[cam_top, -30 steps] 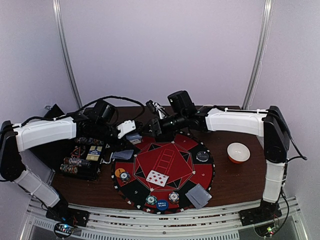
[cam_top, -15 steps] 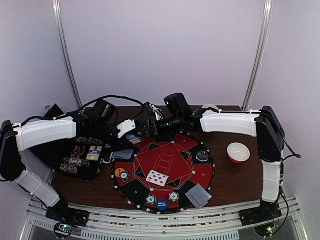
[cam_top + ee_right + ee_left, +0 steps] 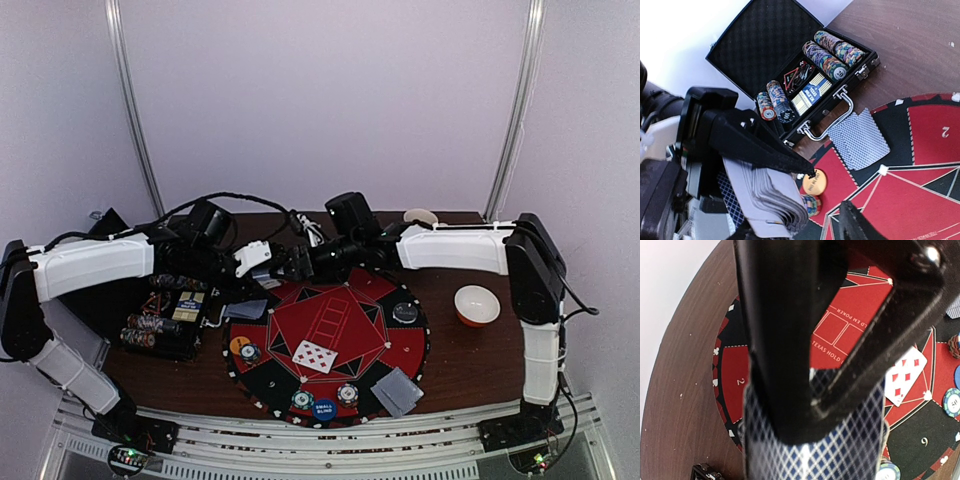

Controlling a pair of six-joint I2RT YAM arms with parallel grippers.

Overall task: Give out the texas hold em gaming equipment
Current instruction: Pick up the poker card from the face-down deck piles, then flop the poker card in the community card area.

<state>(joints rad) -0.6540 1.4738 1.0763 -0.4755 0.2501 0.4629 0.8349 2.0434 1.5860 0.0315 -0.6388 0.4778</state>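
Note:
My left gripper (image 3: 807, 425) (image 3: 258, 264) is shut on a deck of blue-diamond-backed playing cards (image 3: 815, 450) (image 3: 771, 200), held above the far left rim of the round red and black poker mat (image 3: 400, 345). My right gripper (image 3: 288, 265) (image 3: 797, 222) has its jaws apart around the deck's end; a gap shows between its right finger (image 3: 860, 225) and the cards. On the mat lie a face-up card (image 3: 315, 355), face-down cards (image 3: 397, 390) (image 3: 857, 137), chips (image 3: 347, 393), a blue button (image 3: 324, 408) and an orange button (image 3: 814, 182).
An open black case (image 3: 765, 35) (image 3: 165, 315) with rows of poker chips stands left of the mat. A small orange-rimmed white bowl (image 3: 477, 305) sits to the right. Cables hang behind both wrists at the table's back.
My right arm has moved slightly left, its gripper staying close to the deck. The left arm and deck have stayed put.

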